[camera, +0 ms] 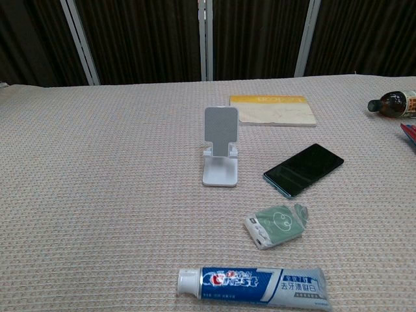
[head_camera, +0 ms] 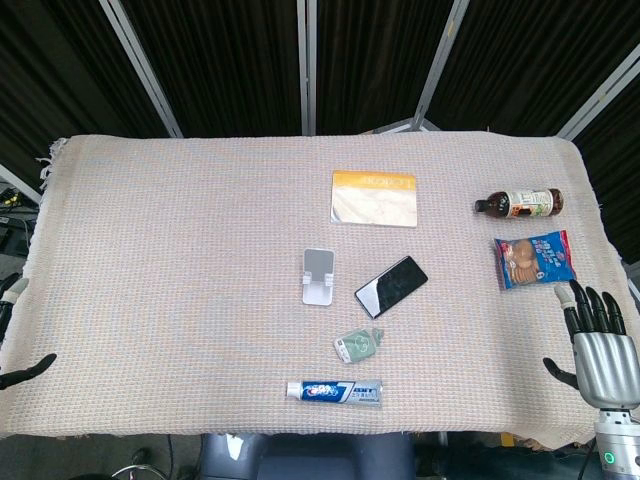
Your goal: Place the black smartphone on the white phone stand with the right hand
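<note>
The toothpaste tube lies nearest, a green pouch just behind it. The black smartphone lies flat on the desk, at ten o'clock from the right robot hand and well apart; its fingers spread wide, holding nothing. The white phone stand stands at the phone's nine o'clock. A biscuit pack lies at the hand's twelve o'clock.
</note>
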Action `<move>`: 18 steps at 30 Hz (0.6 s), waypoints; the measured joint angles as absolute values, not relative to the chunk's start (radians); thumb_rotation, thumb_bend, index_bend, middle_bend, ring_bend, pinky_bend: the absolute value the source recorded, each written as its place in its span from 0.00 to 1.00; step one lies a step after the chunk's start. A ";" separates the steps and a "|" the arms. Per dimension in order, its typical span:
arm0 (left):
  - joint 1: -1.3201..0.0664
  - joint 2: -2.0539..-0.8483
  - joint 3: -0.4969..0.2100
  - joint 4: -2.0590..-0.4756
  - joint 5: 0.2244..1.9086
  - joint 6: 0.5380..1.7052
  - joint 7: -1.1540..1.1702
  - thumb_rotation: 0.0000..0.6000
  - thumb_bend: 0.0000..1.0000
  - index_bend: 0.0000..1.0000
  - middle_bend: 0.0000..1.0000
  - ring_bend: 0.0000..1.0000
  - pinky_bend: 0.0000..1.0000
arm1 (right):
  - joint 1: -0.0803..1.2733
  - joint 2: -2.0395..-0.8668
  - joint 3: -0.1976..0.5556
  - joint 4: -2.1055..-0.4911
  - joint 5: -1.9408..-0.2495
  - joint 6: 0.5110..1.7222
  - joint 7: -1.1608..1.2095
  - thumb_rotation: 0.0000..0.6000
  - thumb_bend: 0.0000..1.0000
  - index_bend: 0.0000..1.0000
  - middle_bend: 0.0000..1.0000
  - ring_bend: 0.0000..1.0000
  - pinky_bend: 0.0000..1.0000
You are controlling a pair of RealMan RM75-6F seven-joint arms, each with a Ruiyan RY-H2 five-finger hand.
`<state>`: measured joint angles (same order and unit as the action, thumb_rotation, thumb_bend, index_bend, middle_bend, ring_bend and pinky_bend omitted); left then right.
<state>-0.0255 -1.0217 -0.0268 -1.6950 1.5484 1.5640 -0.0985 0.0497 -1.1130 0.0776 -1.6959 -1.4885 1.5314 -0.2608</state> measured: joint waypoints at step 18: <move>-0.027 -1.030 -0.035 -1.685 1.513 1.547 -0.093 1.00 0.00 0.00 0.00 0.00 0.00 | 0.156 -1.097 0.075 -1.668 -1.518 1.354 -0.210 1.00 0.00 0.00 0.00 0.00 0.00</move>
<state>-0.0268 -1.0300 -0.0347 -1.6855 1.5134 1.5473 -0.0934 0.1562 -1.0967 0.0753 -1.6685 -1.5180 1.3541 -0.2096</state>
